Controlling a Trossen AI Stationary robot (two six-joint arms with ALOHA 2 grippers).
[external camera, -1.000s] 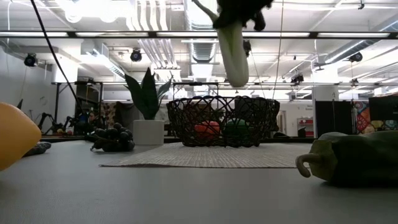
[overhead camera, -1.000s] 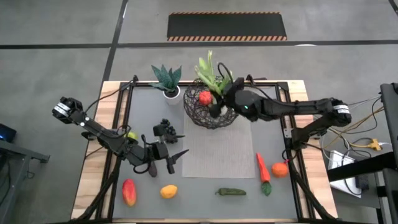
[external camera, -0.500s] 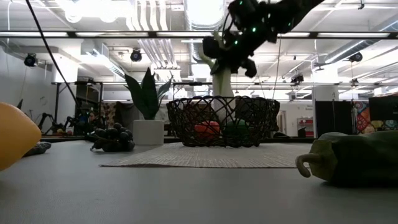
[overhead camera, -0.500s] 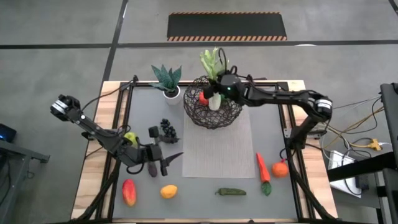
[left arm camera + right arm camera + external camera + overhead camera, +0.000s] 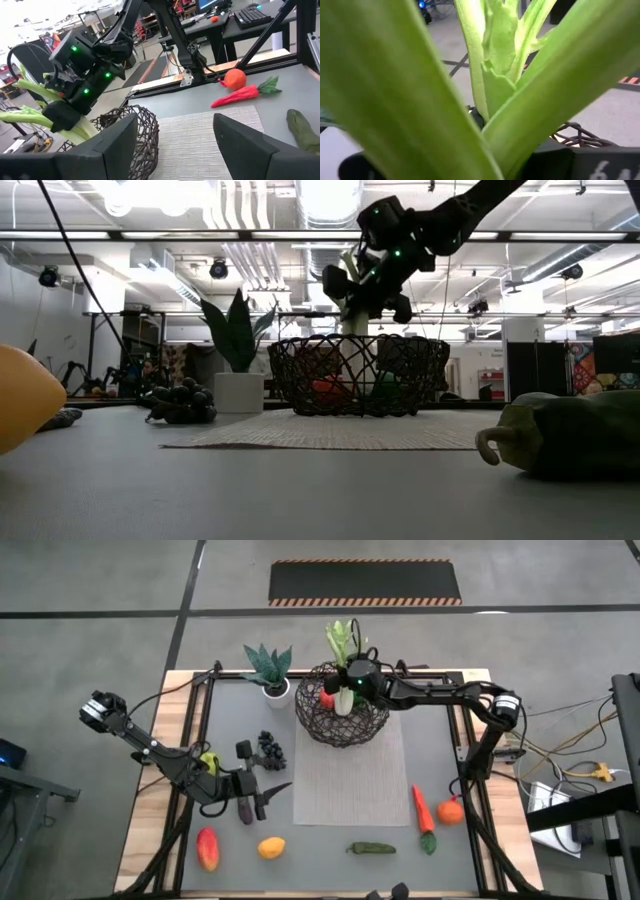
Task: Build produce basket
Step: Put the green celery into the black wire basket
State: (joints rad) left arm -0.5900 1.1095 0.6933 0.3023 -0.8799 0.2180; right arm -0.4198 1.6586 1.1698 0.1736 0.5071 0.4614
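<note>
Judged about a third done, no more. Nearest, well in front of the basket (image 5: 310, 726) and lying loose on the table (image 5: 440, 870): a red-orange fruit (image 5: 207, 848), a yellow-orange fruit (image 5: 270, 848), a green pepper (image 5: 372, 849), a carrot (image 5: 422, 808) with an orange (image 5: 450, 811) touching it. All yet to be carried over.

Farther back, on the left-arm side of the basket: the left gripper (image 5: 270, 798) held well above the table, jaws spread and grasping nothing, with a yellow-green fruit (image 5: 208, 760) beside its arm. Dark grapes (image 5: 270, 747) between that gripper and the basket, also untouched.

Then the basket itself, at the far end of a pale woven mat (image 5: 350, 785): round, dark crisscrossed wire, see-through. Already inside: a red fruit (image 5: 326, 698) and, in the low view, something green next to it (which kind cannot be told through the wire).

Over the basket's far half: the right gripper (image 5: 352, 685), jaws clenched on the leek (image 5: 342, 640), held roughly upright, white end down inside the rim, green leaves fanning above. Not yet released, so counted as half placed.
</note>
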